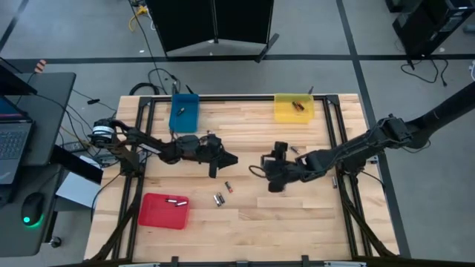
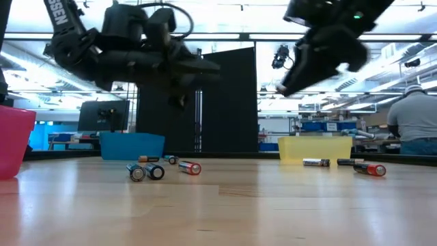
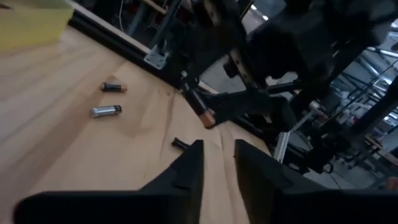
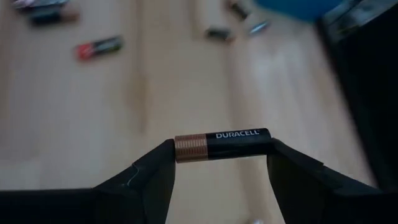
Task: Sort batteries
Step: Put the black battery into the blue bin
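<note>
1. Wooden bench on a black frame, grey floor around it, a person visible at the far right of the low view.
2. Blue tray and yellow tray at the far edge of the bench, red tray at the near left; each holding at least one cell.
3. Left gripper raised over the bench centre, near the blue tray; fingers parted a little, nothing between them.
4. Right gripper raised at mid-bench, just right of the left one; closed end to end on a black, copper-banded battery marked DURACELL.
5. Loose batteries lying on the bench between the red tray and the grippers; further cells lying near the yellow tray.
6. Laptop and mouse on a side desk left of the bench.
</note>
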`<control>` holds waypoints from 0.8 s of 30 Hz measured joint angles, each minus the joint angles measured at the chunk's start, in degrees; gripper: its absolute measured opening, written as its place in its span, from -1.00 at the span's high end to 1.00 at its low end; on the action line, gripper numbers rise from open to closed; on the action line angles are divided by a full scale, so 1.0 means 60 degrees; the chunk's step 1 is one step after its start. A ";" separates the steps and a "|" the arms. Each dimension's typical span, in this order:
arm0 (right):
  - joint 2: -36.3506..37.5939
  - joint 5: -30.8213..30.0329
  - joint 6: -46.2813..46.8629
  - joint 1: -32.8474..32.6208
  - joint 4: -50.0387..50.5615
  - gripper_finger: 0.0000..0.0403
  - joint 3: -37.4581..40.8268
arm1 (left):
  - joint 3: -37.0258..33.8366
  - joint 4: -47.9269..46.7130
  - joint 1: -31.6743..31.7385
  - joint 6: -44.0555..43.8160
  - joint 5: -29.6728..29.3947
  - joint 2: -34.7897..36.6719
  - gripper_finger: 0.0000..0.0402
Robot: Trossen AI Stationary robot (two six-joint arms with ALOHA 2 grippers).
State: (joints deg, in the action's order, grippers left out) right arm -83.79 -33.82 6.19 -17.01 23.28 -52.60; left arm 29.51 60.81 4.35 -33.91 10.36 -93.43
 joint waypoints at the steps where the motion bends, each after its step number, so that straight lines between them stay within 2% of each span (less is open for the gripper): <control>1: 0.0000 -0.0194 -0.0218 0.0063 -0.0219 -0.16 -0.0002 | 0.0147 -0.0197 -0.0034 -0.0008 -0.0030 0.0000 0.43; 5: 0.0000 -0.0481 -0.1079 0.0280 -0.1041 -0.16 0.0000 | 0.0659 -0.0683 -0.0127 0.0006 -0.0583 0.0000 0.24; 9: 0.0000 -0.0698 -0.1794 0.0349 -0.1723 -0.16 0.0000 | 0.0905 -0.0880 -0.0118 0.0000 -0.0852 0.0000 0.14; 17: 0.0000 -0.0874 -0.2498 0.0349 -0.2453 -0.16 0.0000 | 0.1577 -0.1056 -0.0122 0.0084 -0.1025 -0.0798 0.12; 24: 0.0029 -0.1031 -0.2595 0.0321 -0.2217 -0.16 0.0016 | 0.2420 -0.0450 -0.0086 0.0127 -0.0487 -0.1795 0.12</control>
State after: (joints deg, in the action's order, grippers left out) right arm -83.61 -40.01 -9.38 -15.09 9.97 -52.50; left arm 44.03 58.11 3.83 -33.15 7.44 -104.20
